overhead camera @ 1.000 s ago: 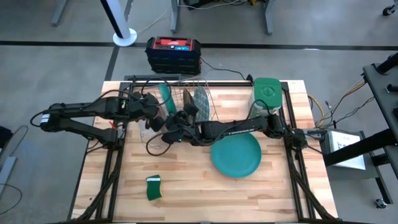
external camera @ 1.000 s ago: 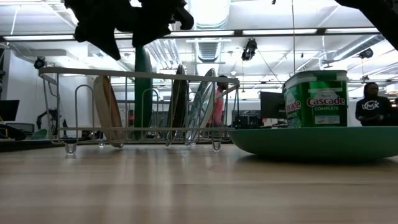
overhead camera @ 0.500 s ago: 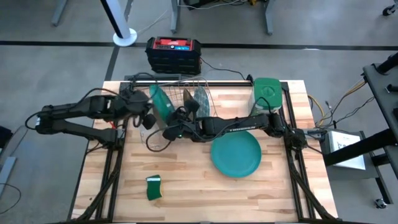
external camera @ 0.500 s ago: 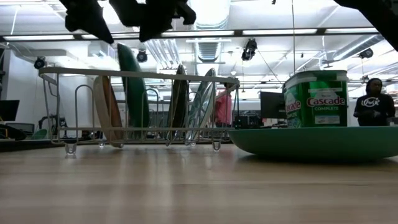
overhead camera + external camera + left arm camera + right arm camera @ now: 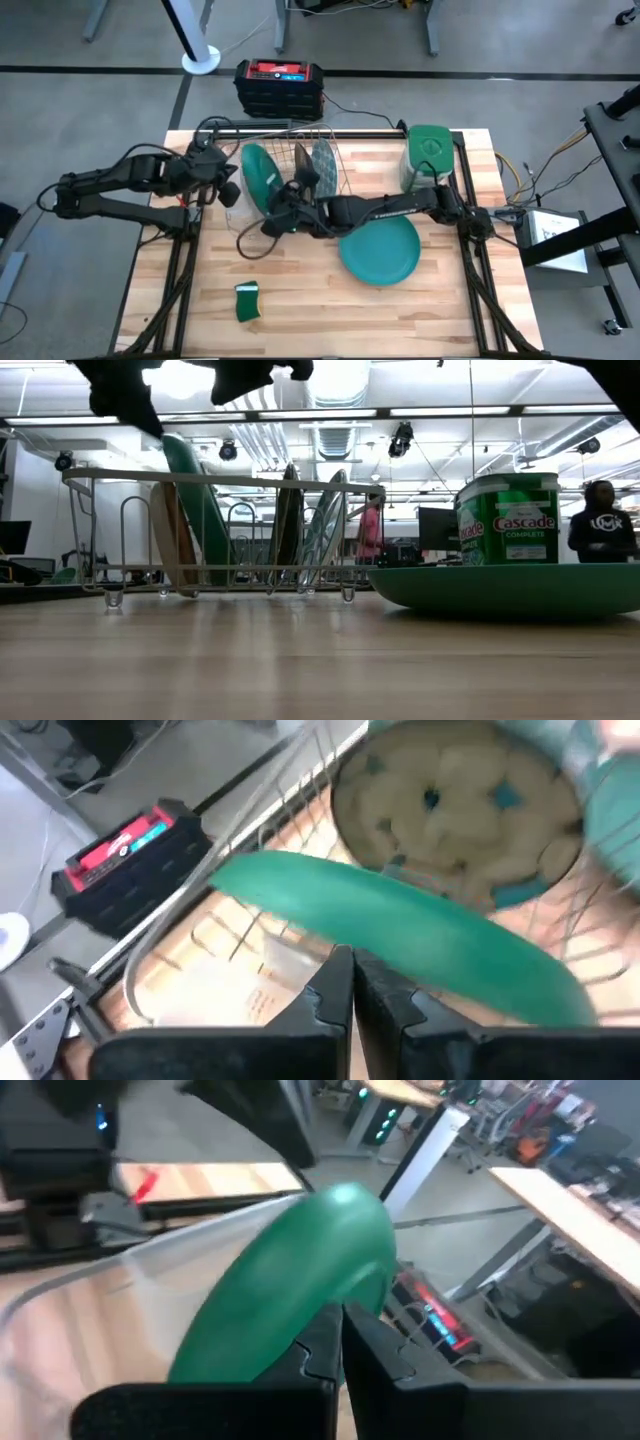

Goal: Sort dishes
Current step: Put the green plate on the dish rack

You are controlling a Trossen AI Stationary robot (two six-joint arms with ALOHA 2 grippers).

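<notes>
- As I look down from the high camera, the dark green plate (image 5: 258,178) stands in the left part of the wire rack (image 5: 290,128), at the table's far side, and it is tilted rather than upright.
- From table height, its top edge leans out over the tan-brown plate (image 5: 172,540), which also leans to the left in the slot beside it.
- My right gripper (image 5: 272,218) reaches across the table to the green plate's near rim. In its wrist camera the fingers are drawn close together on that rim (a thin pinch on the edge).
- My left gripper (image 5: 228,188) sits just off the plate's left edge, over the rack's left end. Its fingers are pressed together, with the tips right at the rim; I cannot tell whether they touch it.
- The two grippers are close together, with only the plate's lower edge between them, so there is little room on that side.
- The grey-green patterned plate (image 5: 323,160) stands further right in the rack, apart from the green one.
- The teal plate (image 5: 380,250) lies flat on the table (image 5: 300,310) under the right arm, near the rack's right end.
- The green canister (image 5: 430,150) stands by the far right corner, and a small sponge (image 5: 247,301) lies near the front edge. The wood around the sponge is open.
</notes>
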